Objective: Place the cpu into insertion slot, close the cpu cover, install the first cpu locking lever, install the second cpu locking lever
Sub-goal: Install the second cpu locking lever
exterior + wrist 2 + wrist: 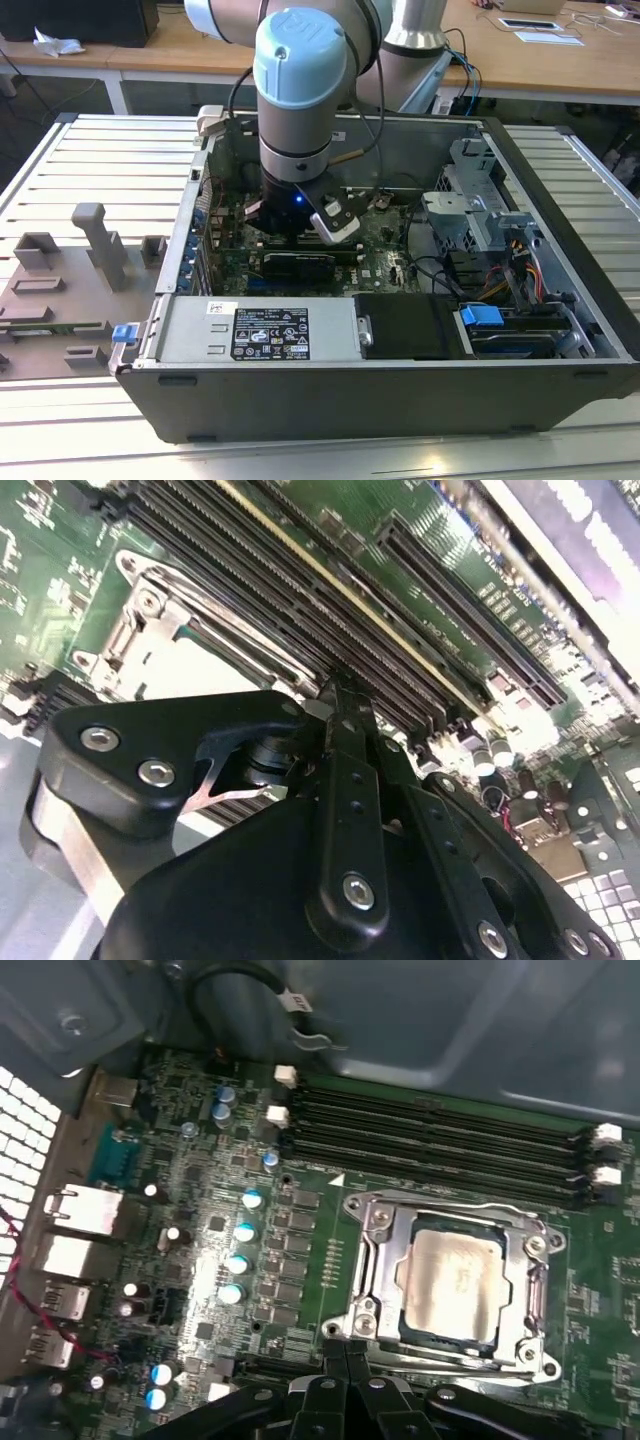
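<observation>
The cpu [450, 1285], with its silvery top, lies flat inside the insertion slot [360, 1317] on the green motherboard. The cpu cover [384, 1260] lies down over it, its metal frame ringing the chip. My gripper [347, 1362] is shut, with nothing seen between the fingers, and its tips sit right at one edge of the socket. In the second wrist view the gripper [338, 692] points at the board beside the cpu [185, 667] and the cover [215, 620]. In the exterior view the arm's wrist [300, 195] reaches down into the open computer case [400, 390].
Long black memory slots [440, 1135] run beside the socket. Blue-topped capacitors [240, 1260] and rear ports [75, 1250] stand on its other side. In the case are a black expansion card [300, 265], a drive cage [480, 215] and cables. A grey fixture [100, 245] stands outside, toward the exterior view's left.
</observation>
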Available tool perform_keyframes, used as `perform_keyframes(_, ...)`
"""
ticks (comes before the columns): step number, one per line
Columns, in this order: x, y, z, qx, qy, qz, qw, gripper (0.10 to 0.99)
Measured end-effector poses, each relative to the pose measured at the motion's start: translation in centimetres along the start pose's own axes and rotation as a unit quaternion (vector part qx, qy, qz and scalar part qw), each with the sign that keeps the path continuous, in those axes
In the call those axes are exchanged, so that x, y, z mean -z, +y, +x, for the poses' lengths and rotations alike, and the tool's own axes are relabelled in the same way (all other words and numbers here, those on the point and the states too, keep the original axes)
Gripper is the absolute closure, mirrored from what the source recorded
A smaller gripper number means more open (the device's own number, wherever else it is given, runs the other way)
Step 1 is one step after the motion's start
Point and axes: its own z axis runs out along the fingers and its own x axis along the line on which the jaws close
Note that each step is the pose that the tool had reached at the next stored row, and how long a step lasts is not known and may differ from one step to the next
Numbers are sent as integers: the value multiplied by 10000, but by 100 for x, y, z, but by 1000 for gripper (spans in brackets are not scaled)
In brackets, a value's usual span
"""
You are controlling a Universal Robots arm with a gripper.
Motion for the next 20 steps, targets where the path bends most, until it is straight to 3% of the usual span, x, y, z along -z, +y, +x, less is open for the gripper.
perform_keyframes(7, -33, 114, 13, 67, 15, -3, 10000, 980)
perform_keyframes(20, -92, 86, 19, 103, 11, -173, 9998, 980)
